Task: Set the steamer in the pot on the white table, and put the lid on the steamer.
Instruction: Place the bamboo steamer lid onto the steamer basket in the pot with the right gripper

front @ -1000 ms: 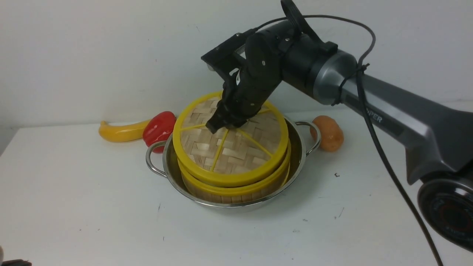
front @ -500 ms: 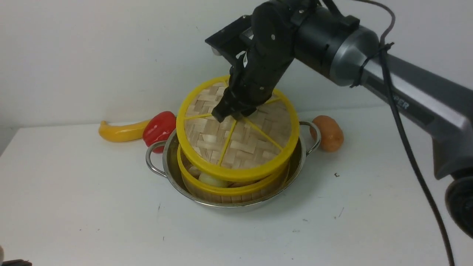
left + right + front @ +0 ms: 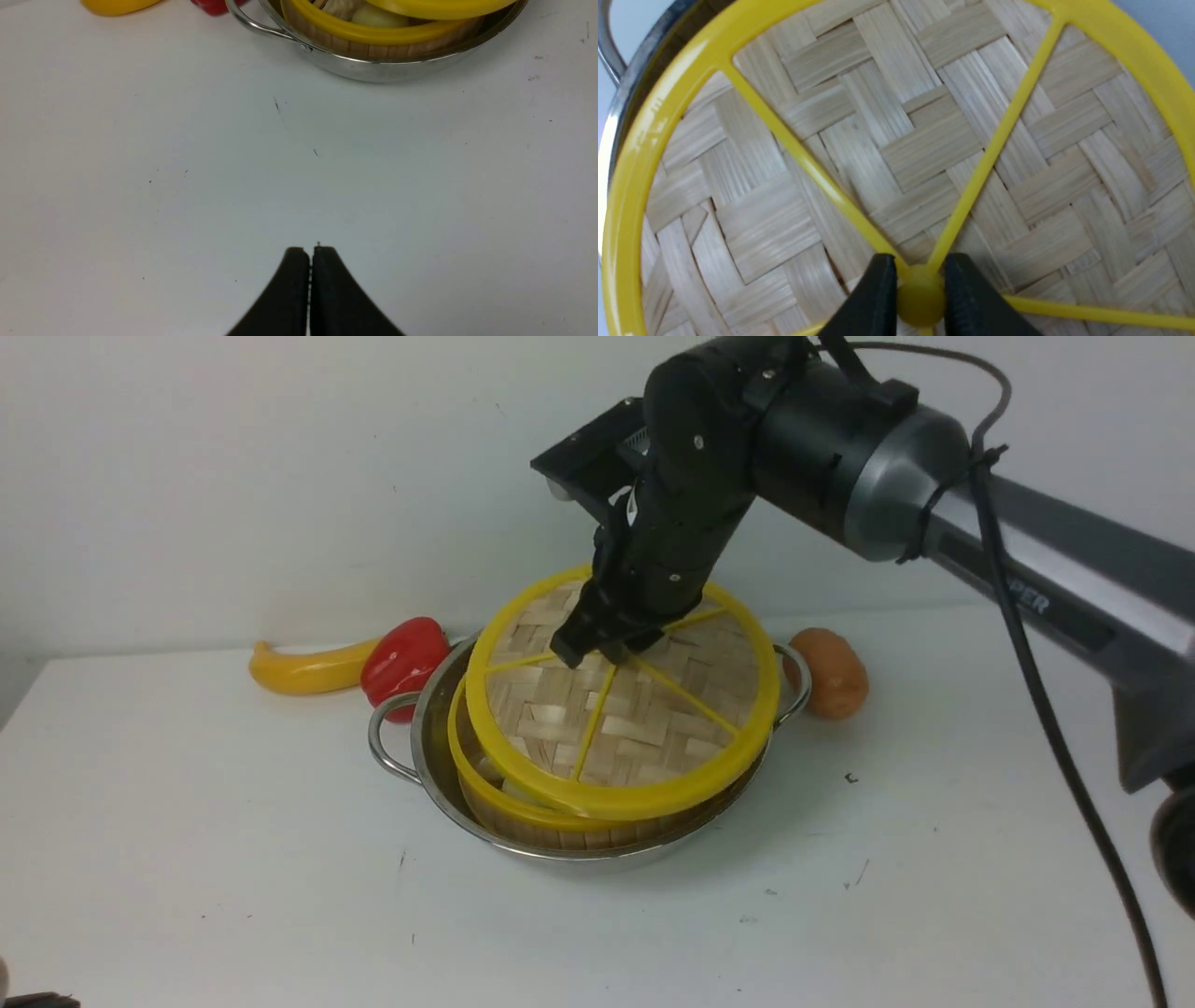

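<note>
The steamer (image 3: 523, 810) sits inside the steel pot (image 3: 425, 733) on the white table (image 3: 233, 859). My right gripper (image 3: 602, 649) is shut on the central knob (image 3: 920, 298) of the lid (image 3: 644, 728). It holds the lid tilted over the steamer, shifted to the right, with the left side raised. Pale food shows in the gap under it (image 3: 373, 14). My left gripper (image 3: 310, 254) is shut and empty, high over bare table in front of the pot (image 3: 373, 70).
A yellow banana-shaped fruit (image 3: 303, 670) and a red pepper (image 3: 401, 658) lie left of the pot. A brown potato (image 3: 831, 672) lies right of it. The right arm (image 3: 1027, 588) reaches in from the right above the table.
The lid rose off the steamer, then moved right and came down lower, still tilted. The right gripper moved with it. The pot and steamer stayed put.
</note>
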Tool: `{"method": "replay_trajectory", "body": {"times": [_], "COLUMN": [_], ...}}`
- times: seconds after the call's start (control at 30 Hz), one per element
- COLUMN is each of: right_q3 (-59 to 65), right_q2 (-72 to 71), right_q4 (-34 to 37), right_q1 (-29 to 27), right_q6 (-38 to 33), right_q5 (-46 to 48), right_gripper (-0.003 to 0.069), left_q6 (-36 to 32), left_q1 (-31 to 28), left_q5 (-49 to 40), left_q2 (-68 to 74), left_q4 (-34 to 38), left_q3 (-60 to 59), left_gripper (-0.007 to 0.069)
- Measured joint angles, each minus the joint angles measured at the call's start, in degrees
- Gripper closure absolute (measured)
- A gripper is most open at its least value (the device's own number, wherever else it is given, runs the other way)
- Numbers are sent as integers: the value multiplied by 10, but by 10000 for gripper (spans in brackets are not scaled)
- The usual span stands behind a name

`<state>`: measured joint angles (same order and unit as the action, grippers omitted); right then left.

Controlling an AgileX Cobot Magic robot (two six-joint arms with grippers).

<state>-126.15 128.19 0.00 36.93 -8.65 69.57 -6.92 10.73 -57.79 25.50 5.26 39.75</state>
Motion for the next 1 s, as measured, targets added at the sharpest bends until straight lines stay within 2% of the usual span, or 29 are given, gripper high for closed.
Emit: {"method": "replay_trajectory", "body": {"times": [1.0], "right_q3": [1], "right_q2": [46], "right_q4": [30], "right_q1": [0], "right_q6": [-28], "right_q5": [-61], "right_gripper": [518], "left_q6": [0], "left_q1": [0], "left_q5": [0], "left_q2": [0], "left_q4": [0], "left_q3": [0], "left_gripper": [624]}}
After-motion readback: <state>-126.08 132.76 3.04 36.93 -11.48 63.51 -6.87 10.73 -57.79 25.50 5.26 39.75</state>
